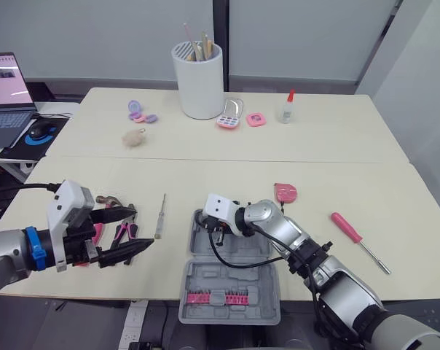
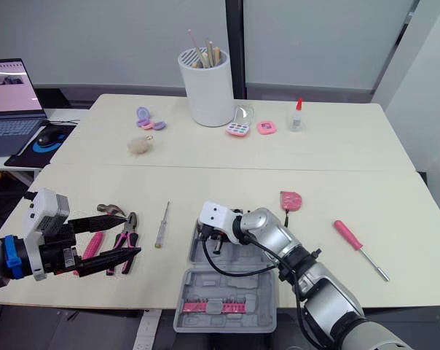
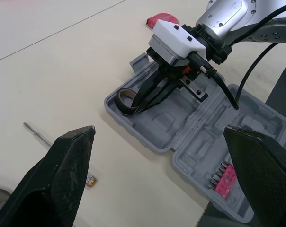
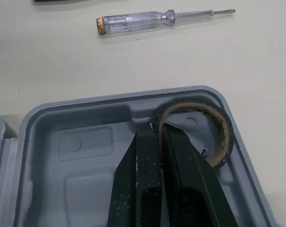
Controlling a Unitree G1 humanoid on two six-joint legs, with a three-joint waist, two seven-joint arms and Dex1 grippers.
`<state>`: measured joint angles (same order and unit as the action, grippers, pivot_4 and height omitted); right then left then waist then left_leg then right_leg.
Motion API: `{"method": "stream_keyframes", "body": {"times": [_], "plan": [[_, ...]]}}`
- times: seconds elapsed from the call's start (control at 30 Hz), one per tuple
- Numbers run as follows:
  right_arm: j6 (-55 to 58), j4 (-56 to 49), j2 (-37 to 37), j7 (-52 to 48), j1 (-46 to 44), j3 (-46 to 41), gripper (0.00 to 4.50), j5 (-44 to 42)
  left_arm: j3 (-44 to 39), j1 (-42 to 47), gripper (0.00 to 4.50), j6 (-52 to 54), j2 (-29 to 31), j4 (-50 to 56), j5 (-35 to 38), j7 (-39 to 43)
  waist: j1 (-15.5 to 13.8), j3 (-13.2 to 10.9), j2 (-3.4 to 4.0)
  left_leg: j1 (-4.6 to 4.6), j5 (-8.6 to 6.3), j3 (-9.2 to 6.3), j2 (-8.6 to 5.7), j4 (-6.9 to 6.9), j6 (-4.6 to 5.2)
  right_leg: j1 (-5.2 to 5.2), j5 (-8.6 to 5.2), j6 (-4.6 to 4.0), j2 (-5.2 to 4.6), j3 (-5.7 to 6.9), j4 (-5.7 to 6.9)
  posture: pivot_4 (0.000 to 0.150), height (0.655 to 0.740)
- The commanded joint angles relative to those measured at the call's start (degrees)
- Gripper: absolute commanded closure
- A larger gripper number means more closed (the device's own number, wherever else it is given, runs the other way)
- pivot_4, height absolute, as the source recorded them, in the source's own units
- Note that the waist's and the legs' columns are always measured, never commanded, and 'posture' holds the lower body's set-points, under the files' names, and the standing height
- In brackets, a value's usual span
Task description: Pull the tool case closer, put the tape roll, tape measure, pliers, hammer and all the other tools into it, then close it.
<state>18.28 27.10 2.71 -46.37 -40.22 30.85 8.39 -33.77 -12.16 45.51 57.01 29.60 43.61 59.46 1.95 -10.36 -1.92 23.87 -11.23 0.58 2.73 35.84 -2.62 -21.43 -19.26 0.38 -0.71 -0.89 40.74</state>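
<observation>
The grey tool case (image 1: 231, 281) lies open at the table's front edge, its lid toward me holding pink bits (image 1: 218, 297). My right gripper (image 4: 152, 132) reaches into the case's far left corner, shut on the wall of the black tape roll (image 4: 223, 137), which rests in that corner. My left gripper (image 1: 141, 227) hovers open over the pink pliers (image 1: 122, 232) and the hammer (image 1: 111, 200), holding nothing. A clear tester screwdriver (image 1: 160, 216) lies left of the case. The pink tape measure (image 1: 285, 192) and a pink-handled screwdriver (image 1: 351, 230) lie to the right.
A white cup (image 1: 200, 80) with sticks stands at the back middle, with pink compacts (image 1: 231, 121), a glue bottle (image 1: 287, 108) and a fluffy ball (image 1: 135, 138) around it. A laptop (image 1: 5, 91) and mouse (image 1: 38, 131) sit on a side table at the far left.
</observation>
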Motion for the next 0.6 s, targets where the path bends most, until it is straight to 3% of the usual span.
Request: {"method": "stream_keyframes", "body": {"times": [0.03, 0.17, 0.37, 0.6], "plan": [[0.03, -0.10, -0.32, 0.37, -0.32, -0.07, 4.49, 0.74, 0.16, 0.43, 0.00, -1.45, 0.74, 0.14, -0.58, 0.63, 0.01, 0.00, 0.00, 0.00, 0.00, 0.00, 0.00, 0.00, 0.00, 0.00, 0.00, 0.00, 0.00, 0.00, 0.00, 0.150, 0.7400], [-0.04, -0.23, -0.28, 0.19, -0.05, 0.17, 4.49, 0.81, 0.25, 0.37, 0.00, -1.55, 0.61, 0.25, -0.77, 0.70, 0.02, 0.00, 0.00, 0.00, 0.00, 0.00, 0.01, 0.00, 0.00, 0.00, 0.00, 0.00, 0.00, 0.00, 0.00, 0.150, 0.7400], [-0.65, -1.02, -0.11, -0.84, 0.11, 0.18, 3.04, 0.48, 0.19, -0.29, 0.00, -2.42, 0.54, -0.22, -1.41, 1.28, 0.01, -0.01, 0.00, 0.01, 0.00, 0.00, 0.00, -0.01, 0.00, -0.01, 0.00, 0.00, 0.00, 0.00, -0.02, 0.150, 0.7400], [-1.66, -4.43, 0.52, -2.15, 0.91, -0.92, 3.04, -0.69, 0.57, -0.19, 0.00, -2.46, 0.34, -0.08, -1.58, 1.19, 0.01, -0.01, 0.00, 0.01, -0.01, 0.02, 0.00, -0.04, -0.01, -0.02, -0.01, -0.01, -0.01, -0.01, -0.03, 0.150, 0.7400]]}}
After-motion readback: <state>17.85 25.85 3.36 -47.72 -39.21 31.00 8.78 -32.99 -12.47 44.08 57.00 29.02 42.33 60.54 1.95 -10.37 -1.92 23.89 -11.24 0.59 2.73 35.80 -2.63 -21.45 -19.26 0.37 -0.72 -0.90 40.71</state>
